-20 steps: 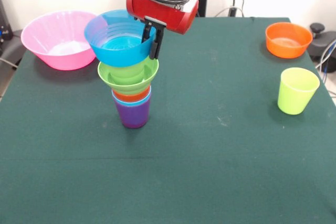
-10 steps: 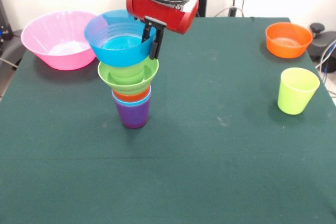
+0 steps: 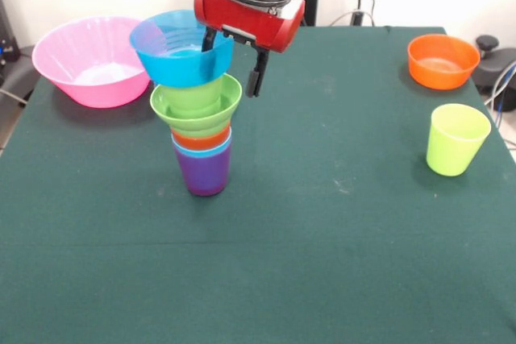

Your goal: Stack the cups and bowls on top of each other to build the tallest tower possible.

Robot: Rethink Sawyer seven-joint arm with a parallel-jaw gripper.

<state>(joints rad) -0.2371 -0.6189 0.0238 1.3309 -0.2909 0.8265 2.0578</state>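
On the table [image 3: 322, 223], the tower [image 3: 197, 130] is topped by a blue bowl [image 3: 181, 52]; the gripper [image 3: 232, 60] is seen with jaws spread open astride that bowl's rim.

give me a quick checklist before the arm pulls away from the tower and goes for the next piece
1. Gripper open, fingers straddling the blue bowl rim: ok.
2. Blue bowl seated on the green cup: ok, though it looks slightly tilted.
3. Tower upright on the purple cup: ok.
4. Inner finger free of the bowl wall: cannot tell.
5. Next pieces reachable: yellow-green cup and orange bowl stand unobstructed: ok.
6. Pink bowl apart from tower: ok.
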